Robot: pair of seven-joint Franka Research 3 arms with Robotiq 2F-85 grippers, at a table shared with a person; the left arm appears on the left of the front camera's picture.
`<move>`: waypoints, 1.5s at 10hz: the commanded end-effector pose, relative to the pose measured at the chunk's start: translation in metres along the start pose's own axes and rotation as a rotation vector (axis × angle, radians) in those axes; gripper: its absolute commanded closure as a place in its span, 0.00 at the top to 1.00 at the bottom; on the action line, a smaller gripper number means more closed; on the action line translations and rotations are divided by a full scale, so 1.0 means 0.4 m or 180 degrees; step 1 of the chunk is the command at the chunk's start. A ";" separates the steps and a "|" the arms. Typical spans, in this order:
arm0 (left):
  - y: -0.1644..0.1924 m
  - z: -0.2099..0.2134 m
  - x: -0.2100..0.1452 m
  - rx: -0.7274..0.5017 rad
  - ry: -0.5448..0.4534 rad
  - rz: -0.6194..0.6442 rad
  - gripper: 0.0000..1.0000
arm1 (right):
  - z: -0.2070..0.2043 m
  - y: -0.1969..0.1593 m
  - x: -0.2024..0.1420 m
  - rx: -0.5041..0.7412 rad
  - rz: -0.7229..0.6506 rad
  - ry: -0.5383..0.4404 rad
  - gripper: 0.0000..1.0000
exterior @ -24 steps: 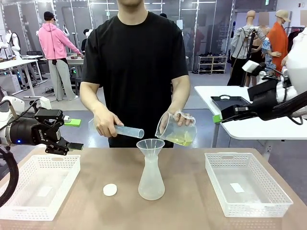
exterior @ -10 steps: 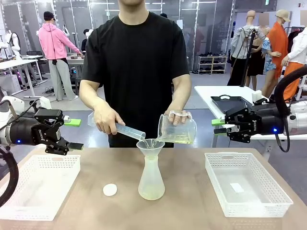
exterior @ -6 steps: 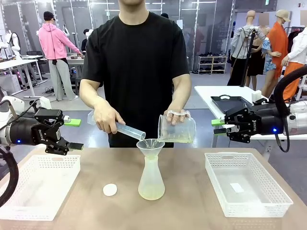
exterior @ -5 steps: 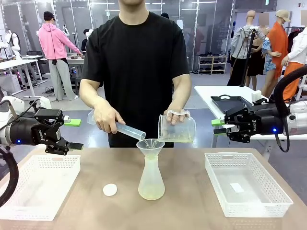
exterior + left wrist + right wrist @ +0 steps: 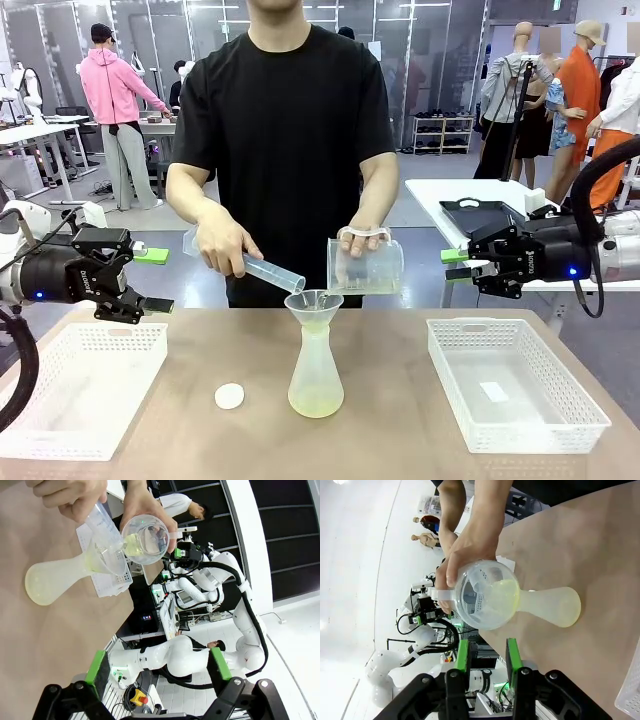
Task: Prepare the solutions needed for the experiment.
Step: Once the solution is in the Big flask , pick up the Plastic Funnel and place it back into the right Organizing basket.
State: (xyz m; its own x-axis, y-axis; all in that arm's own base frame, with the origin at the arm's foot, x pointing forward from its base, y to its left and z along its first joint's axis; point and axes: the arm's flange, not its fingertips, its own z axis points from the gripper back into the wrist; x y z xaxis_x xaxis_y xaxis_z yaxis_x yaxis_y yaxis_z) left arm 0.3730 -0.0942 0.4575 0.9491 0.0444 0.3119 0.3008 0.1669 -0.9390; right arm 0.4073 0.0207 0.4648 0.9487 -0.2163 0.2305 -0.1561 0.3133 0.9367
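Observation:
The solutions show as pale yellow-green liquid in the bottom of a clear beaker (image 5: 365, 268) that a person's hand holds tipped on its side, and as a yellowish pool (image 5: 315, 403) in the frosted flask (image 5: 315, 365). The person's other hand tilts a clear cylinder (image 5: 262, 270) into the funnel (image 5: 313, 303) on the flask. My left gripper (image 5: 150, 281) hangs open over the left basket, nothing between its fingers (image 5: 97, 667). My right gripper (image 5: 453, 264) hovers right of the beaker, jaws narrowly apart and holding nothing (image 5: 488, 656). The right wrist view shows the beaker's liquid (image 5: 502, 592) beside the flask (image 5: 555, 607).
A white basket (image 5: 80, 385) stands at the table's left and another (image 5: 515, 380) at its right. A small round white cap (image 5: 229, 396) lies left of the flask. The person stands at the far edge, both hands over the table's middle.
The person has tipped the beaker further over onto its side and lowered it slightly. The cylinder stays tilted at the funnel. The left gripper has not moved; the right gripper has turned and come down slightly.

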 end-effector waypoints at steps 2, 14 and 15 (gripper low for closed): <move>-0.002 -0.001 0.001 -0.0053 0.0002 -0.0002 1.00 | -0.002 0.001 -0.002 0.0025 0.0028 -0.0002 0.38; -0.002 -0.001 0.001 -0.0053 0.0002 -0.0002 1.00 | -0.002 0.001 -0.002 0.0025 0.0028 -0.0002 0.38; -0.002 -0.001 0.001 -0.0053 0.0002 -0.0002 1.00 | -0.002 0.001 -0.002 0.0025 0.0028 -0.0002 0.38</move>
State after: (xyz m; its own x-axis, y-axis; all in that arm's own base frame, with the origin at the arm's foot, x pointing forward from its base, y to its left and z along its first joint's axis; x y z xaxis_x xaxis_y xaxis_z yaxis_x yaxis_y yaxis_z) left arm 0.3730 -0.0942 0.4575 0.9491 0.0444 0.3119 0.3008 0.1669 -0.9390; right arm 0.4073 0.0209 0.4648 0.9487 -0.2160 0.2307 -0.1563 0.3137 0.9366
